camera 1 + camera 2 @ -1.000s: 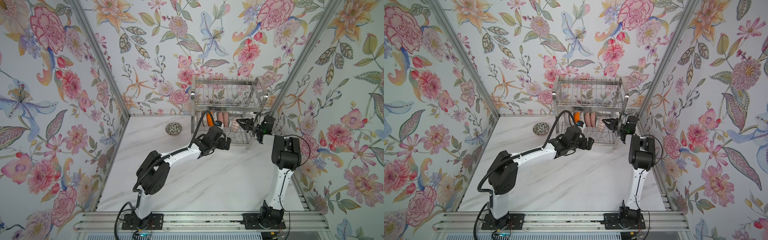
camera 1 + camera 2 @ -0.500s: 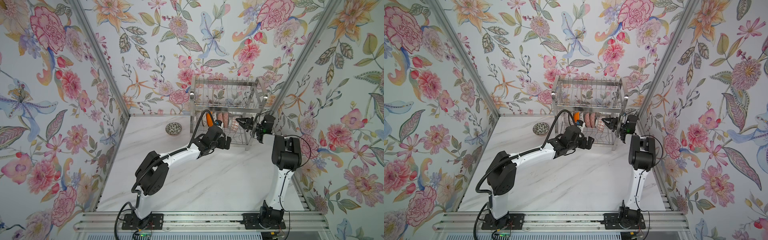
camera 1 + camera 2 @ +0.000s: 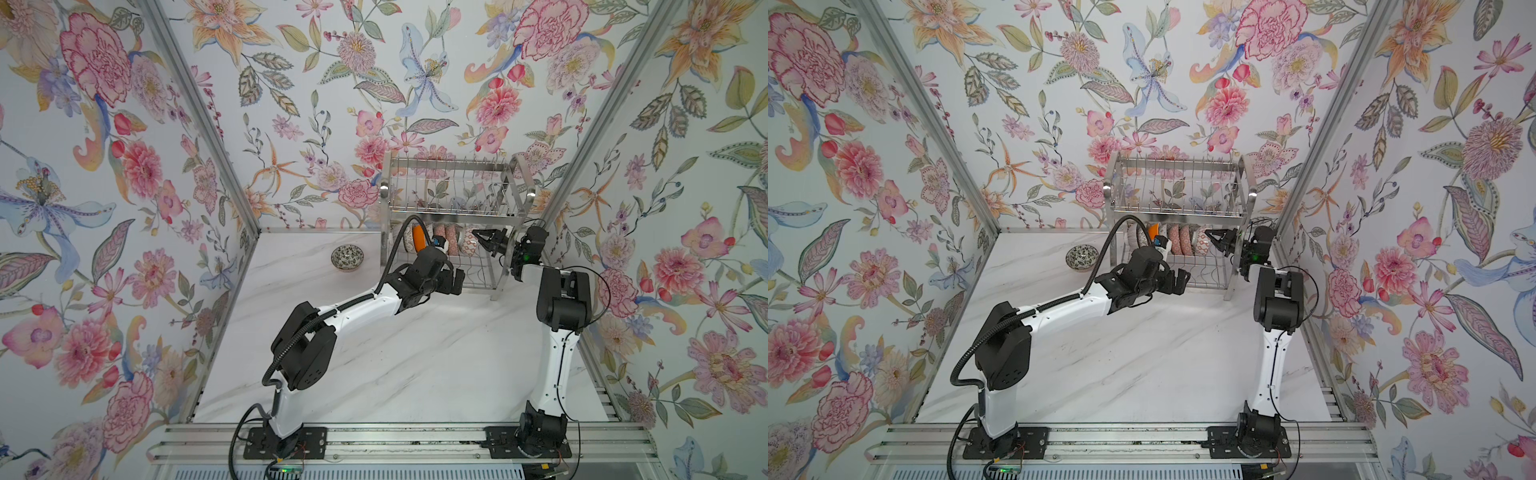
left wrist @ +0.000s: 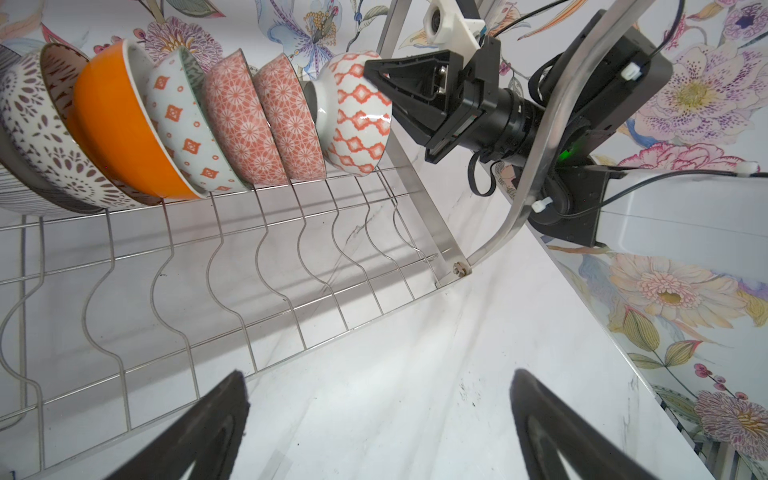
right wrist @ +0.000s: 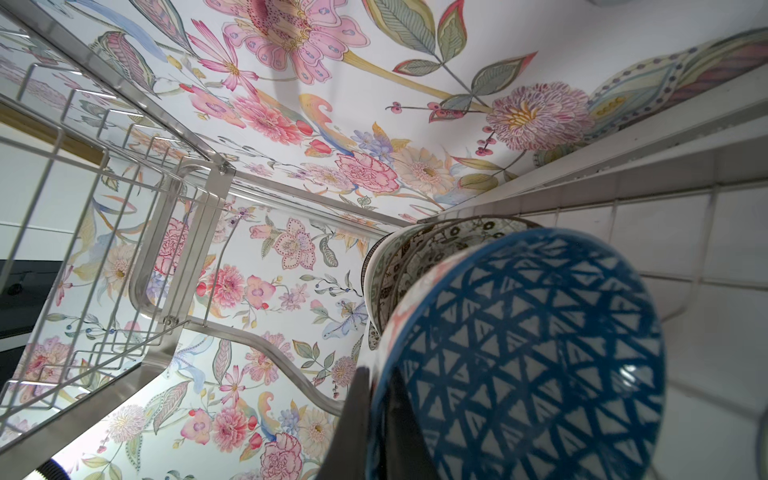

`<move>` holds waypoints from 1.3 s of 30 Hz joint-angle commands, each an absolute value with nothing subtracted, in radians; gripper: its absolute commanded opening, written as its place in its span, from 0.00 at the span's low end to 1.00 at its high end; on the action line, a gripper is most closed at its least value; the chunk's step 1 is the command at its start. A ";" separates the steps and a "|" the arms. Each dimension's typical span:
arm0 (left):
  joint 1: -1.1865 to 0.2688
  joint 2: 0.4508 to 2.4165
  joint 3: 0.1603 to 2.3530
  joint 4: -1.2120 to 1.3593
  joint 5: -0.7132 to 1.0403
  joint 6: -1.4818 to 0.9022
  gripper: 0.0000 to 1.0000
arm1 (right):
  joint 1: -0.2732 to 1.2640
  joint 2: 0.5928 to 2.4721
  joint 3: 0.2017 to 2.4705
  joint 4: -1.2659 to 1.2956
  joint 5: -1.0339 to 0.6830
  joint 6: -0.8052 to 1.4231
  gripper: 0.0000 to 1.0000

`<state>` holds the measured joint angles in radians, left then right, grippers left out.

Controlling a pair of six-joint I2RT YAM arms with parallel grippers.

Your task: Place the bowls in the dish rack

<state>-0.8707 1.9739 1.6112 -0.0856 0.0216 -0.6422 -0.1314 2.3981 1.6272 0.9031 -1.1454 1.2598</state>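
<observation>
The dish rack (image 3: 453, 199) (image 3: 1177, 195) stands at the back of the table, and several bowls (image 4: 232, 124) stand on edge in its lower tier. The bowl at the right end of the row, blue lattice inside (image 5: 540, 353) and orange-red lattice outside (image 4: 357, 120), has its rim pinched by my right gripper (image 5: 376, 378) (image 3: 478, 235), which is shut on it. My left gripper (image 4: 378, 376) (image 3: 455, 280) hangs open and empty over the table in front of the rack's lower tier. One black-and-white patterned bowl (image 3: 347, 257) (image 3: 1081, 257) sits upright on the table left of the rack.
The marble table (image 3: 415, 353) is closed in by flowered walls on three sides. The rack's curved steel leg (image 4: 536, 137) stands in front of my right wrist. The wavy wire slots (image 4: 257, 232) in front of the bowl row hold nothing.
</observation>
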 commanded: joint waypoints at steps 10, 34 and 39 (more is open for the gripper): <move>-0.876 2.019 1.672 -0.135 0.019 -0.618 0.99 | -0.120 2.473 1.675 1.074 -1.173 1.394 0.00; -0.877 2.014 1.664 -0.144 0.014 -0.612 0.99 | -0.082 2.496 1.707 0.933 -1.057 1.405 0.00; -0.876 2.019 1.668 -0.146 0.018 -0.614 0.99 | -0.074 2.488 1.699 0.856 -1.057 1.353 0.00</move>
<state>-0.8707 2.0048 1.6402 -0.1207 0.0216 -0.6346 -0.1249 2.4622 1.6878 0.9375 -1.0519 1.3960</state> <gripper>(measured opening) 0.994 0.077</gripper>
